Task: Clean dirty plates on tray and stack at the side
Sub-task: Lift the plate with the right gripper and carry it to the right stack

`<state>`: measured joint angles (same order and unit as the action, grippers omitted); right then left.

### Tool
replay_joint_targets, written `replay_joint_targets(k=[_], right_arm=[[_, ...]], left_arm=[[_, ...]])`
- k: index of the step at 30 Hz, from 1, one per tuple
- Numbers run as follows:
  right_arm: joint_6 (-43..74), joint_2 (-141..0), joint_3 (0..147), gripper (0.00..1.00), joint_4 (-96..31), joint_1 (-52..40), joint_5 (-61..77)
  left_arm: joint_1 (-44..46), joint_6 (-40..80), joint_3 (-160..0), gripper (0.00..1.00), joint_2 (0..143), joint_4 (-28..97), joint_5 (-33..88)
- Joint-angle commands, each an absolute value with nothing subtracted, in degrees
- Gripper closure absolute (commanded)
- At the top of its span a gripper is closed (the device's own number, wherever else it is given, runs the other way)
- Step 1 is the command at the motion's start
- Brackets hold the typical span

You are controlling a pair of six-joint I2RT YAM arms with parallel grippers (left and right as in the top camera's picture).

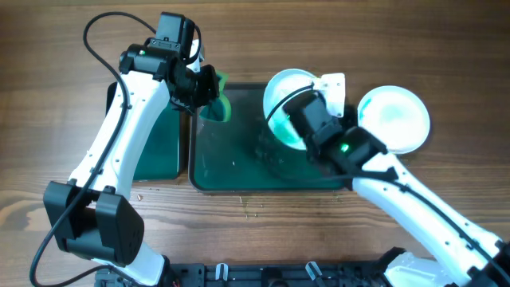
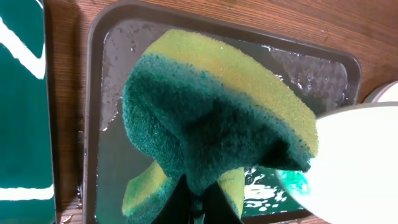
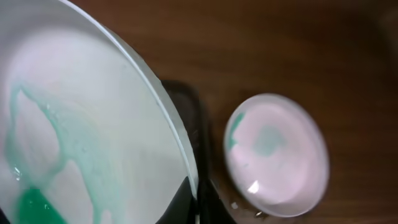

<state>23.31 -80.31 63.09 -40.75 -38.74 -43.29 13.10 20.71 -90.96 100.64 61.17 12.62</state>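
Sponge [image 2: 211,118] is clamped in the left gripper [image 1: 213,89] above the tray [image 1: 231,167]. 1 tilted plate [image 3: 81,106] is pinched by the right gripper [image 3: 194,198]; another plate [image 3: 277,155] is laid beside the tray.

Brown wood-grain table [image 1: 48,104], soft even light

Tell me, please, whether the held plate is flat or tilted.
Tilted: green liquid streaks down the plate and pools at its low edge.
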Motion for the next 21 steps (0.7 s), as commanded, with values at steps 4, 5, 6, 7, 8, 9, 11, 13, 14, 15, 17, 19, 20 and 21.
replay_joint_targets(k=[4, 5, 6, 7, 8, 9, 11, 13, 14, 15, 17, 19, 20, 21], right_arm=[[22.24, -78.74, 63.16, 0.96, -40.8, -47.68, -75.81], [22.22, -78.74, 63.16, 0.96, -40.8, -49.19, -80.16], [22.22, -78.74, 63.16, 0.96, -40.77, -50.0, -82.67], [22.2, -78.74, 63.16, 0.96, -40.77, -50.98, -85.78], [21.8, -78.74, 63.16, 0.96, -40.8, -51.64, -87.15], [19.68, -78.74, 63.16, 0.95, -40.14, -52.16, -87.13], [18.06, -78.74, 63.16, 0.96, -39.51, -52.4, -87.13], [18.06, -78.74, 63.16, 0.96, -39.51, -52.4, -87.13], [18.04, -78.74, 63.16, 0.96, -39.51, -52.4, -87.13], [18.06, -78.74, 63.16, 0.96, -39.51, -52.4, -87.13], [18.13, -78.74, 63.16, 0.96, -39.51, -52.4, -87.13], [18.26, -78.74, 63.16, 0.96, -39.48, -52.38, -85.84], [18.22, -78.74, 63.16, 0.96, -39.51, -52.29, -83.07], [18.17, -78.74, 63.16, 0.96, -39.57, -51.92, -78.74]], left_arm=[[13.28, 21.71, -90.19, 0.96, 101.06, 61.19, 11.2], [13.28, 21.71, -90.08, 0.96, 101.06, 61.32, 11.18], [13.28, 21.71, -89.97, 0.96, 101.06, 61.41, 11.05], [13.28, 21.69, -89.97, 0.96, 101.06, 61.65, 10.79], [13.28, 21.69, -89.97, 0.96, 101.06, 61.78, 10.76], [13.28, 21.69, -89.97, 0.96, 101.06, 61.82, 10.79], [13.28, 21.69, -89.97, 0.96, 101.06, 61.8, 10.79], [13.28, 21.69, -89.97, 0.96, 101.06, 61.8, 10.76], [13.28, 21.69, -89.97, 0.96, 101.06, 61.8, 10.79], [13.28, 21.69, -89.97, 0.96, 101.06, 61.8, 10.79], [13.28, 21.69, -89.97, 0.96, 101.06, 61.8, 10.79], [13.28, 21.69, -89.97, 0.96, 101.06, 61.8, 10.79], [13.28, 21.69, -89.97, 0.96, 101.06, 61.8, 10.76], [13.28, 21.69, -89.97, 0.96, 101.06, 61.8, 10.76]])
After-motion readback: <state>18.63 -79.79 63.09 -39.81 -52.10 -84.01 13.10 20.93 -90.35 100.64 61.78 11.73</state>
